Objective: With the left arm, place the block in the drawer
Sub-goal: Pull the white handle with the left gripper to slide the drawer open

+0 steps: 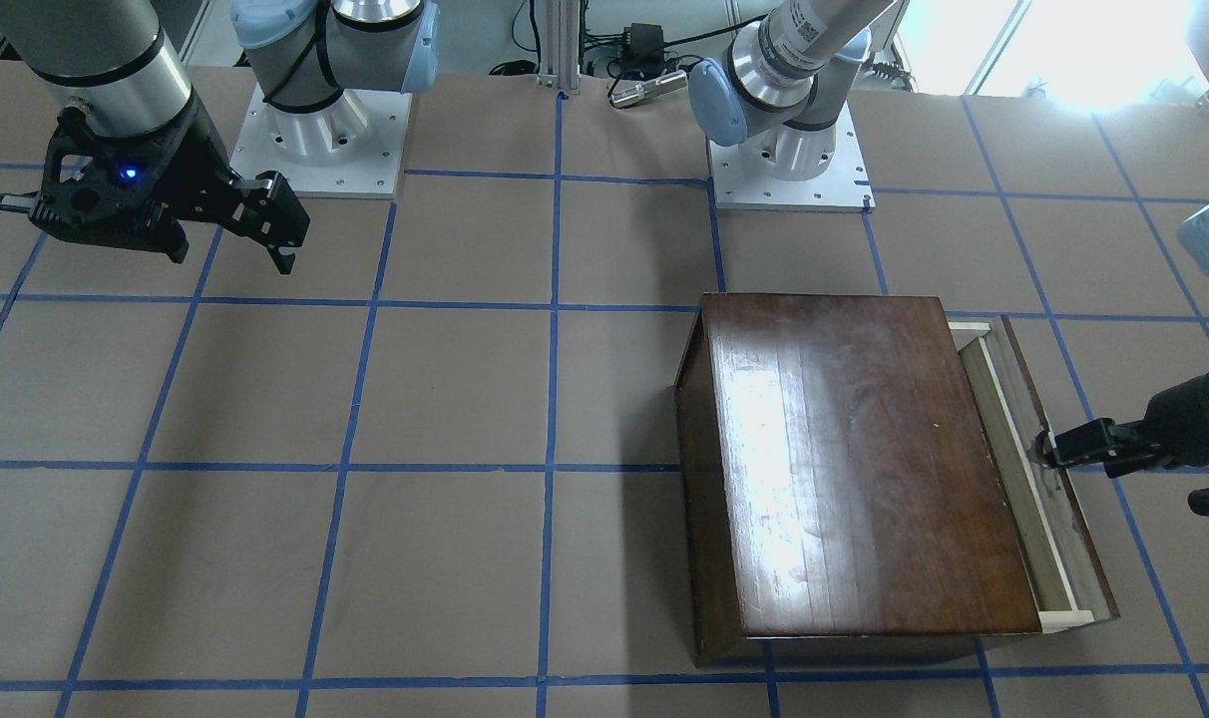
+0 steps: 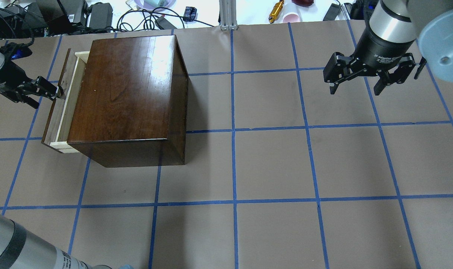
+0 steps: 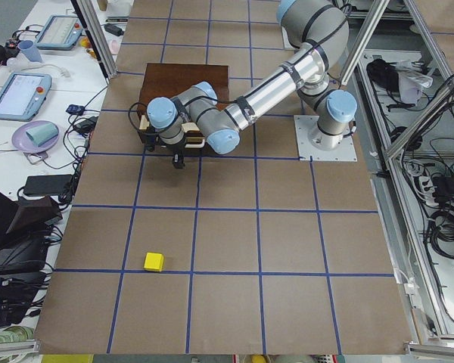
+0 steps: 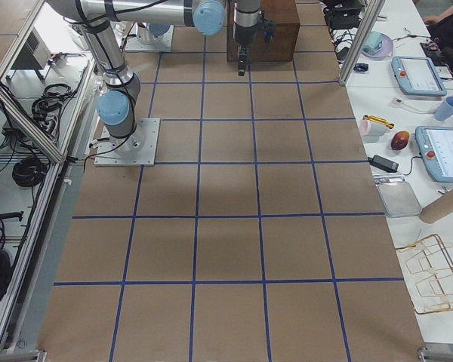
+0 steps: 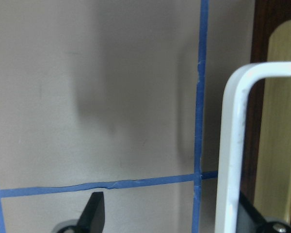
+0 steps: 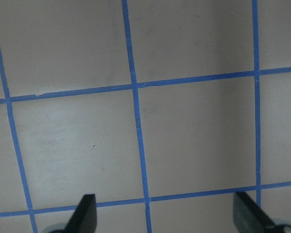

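Brown paper w/ a blue tape grid covers the bench. At the left gripper the fingers are spread wide and clamp nothing. In the wrist view the white handle on the drawer front stands between them, tight against one finger and well off the other. That gripper reaches in level w/ the dark front panel of the drawer, about halfway along it. The drawer stands partly out of the glossy dark-brown cabinet, showing only a narrow strip of pale wood; can't tell what's inside. The left arm stretches from its base across to the cabinet's drawer side, wrist bent down to the handle.

The yellow block lies flat on the bench, well apart from the cabinet, out on the side the drawer faces and just beside a tape line. Nothing touches it.

The right gripper hangs above the bench on the opposite half, far from the cabinet. Its fingers are apart too and hold nothing; its wrist view shows only paper and tape below. The right arm rises up out of view behind it.
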Robot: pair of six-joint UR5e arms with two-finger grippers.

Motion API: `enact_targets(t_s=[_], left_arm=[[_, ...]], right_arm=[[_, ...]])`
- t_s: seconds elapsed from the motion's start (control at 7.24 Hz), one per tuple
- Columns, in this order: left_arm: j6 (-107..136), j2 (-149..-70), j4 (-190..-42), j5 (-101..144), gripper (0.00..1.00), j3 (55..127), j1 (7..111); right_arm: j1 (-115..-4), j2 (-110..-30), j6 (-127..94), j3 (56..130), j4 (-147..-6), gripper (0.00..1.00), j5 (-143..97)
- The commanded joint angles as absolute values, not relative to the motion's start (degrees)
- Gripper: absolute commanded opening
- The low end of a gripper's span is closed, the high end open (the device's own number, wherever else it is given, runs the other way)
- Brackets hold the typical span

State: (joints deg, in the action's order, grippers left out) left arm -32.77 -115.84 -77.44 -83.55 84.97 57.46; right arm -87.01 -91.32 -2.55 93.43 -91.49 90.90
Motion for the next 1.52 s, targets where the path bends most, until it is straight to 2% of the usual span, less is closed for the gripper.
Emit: enact_targets(t_s=[0.0,1.24,1.38], left_arm=[[-32.96,-115.84,-77.34,-83.85,0.89,84.81,57.04],[-34.01,-116.19,-74.98,-87.1,0.89,84.73,56.07],[-33.84,-116.1,-74.88,-87.1,0.87,84.73,56.07]], right_arm=[[-87.01,-91.32,-2.55,93.43,-91.49,1.0,90.88],[-87.01,-91.32,-2.55,93.43,-91.49,1.0,90.88],[-87.01,-91.32,-2.55,93.43,-91.49,1.0,90.88]])
